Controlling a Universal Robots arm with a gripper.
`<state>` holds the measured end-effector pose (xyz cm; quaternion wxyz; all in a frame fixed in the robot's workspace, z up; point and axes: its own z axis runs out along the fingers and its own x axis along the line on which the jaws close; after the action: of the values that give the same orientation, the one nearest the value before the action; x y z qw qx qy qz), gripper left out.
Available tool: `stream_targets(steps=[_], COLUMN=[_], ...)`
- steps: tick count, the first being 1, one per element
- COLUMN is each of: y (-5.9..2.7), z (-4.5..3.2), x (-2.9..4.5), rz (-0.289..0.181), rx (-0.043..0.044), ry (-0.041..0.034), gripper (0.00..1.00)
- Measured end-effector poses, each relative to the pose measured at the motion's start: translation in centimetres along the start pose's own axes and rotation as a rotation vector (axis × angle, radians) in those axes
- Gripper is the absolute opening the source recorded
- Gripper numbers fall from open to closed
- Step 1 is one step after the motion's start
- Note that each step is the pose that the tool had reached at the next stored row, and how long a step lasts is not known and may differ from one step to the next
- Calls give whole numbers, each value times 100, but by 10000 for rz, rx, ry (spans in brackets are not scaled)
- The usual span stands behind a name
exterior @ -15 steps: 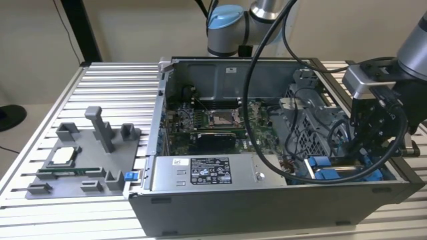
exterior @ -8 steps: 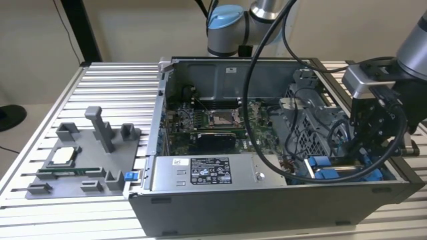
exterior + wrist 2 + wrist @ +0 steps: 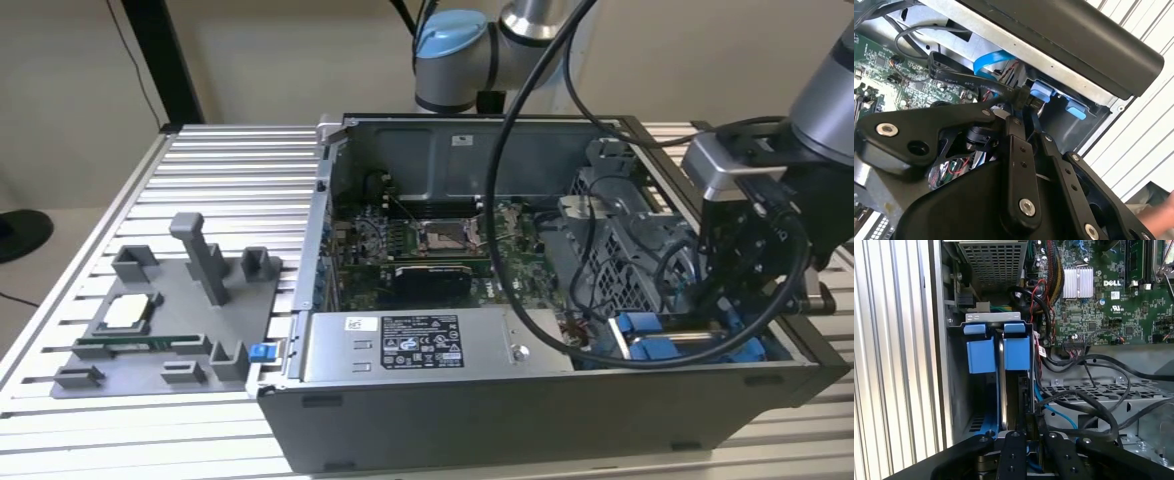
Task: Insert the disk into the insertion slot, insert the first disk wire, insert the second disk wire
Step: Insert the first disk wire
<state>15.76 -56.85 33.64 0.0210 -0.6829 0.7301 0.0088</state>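
One slot (image 3: 643, 330), lower right in the exterior view, runs lengthwise straight ahead of my gripper (image 3: 1029, 420); grip state I cannot tell.

The computer case (image 3: 534, 420) stands open on the slatted table (image 3: 227, 170). A parts fixture (image 3: 174, 330) sits on the same table, to the exterior view's left of the case and clear of its wall. The arm's base (image 3: 451, 55) stands behind the case.

Inside the case, the power-supply box (image 3: 414, 350) lies along the near wall, and the motherboard (image 3: 427, 250) lies behind it on the case floor. The insertion slot (image 3: 681, 340) occupies the near corner at the exterior view's right, close to the power-supply box. The gripper (image 3: 731, 320) hangs over that corner and reaches down at the slot.

In the first wrist view, loose cables (image 3: 1104, 361) run across a perforated cage (image 3: 1134, 390) that lies between slot and motherboard.
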Motion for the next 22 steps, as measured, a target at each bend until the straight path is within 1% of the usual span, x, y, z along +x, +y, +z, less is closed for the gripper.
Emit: stream_targets(steps=[4,7,10,13,14,17,22], y=[1,2,3,3,3,3,3], z=[46,102,104,121,126,116,120], x=[3,3,2,3,3,5,5], rz=[-1,-1,-1,2,1,0,0], rx=[11,10,10,9,8,9,9], ry=[19,7,18,-14,-25,2,-1], gripper=[0,0,0,0,100,100,100])
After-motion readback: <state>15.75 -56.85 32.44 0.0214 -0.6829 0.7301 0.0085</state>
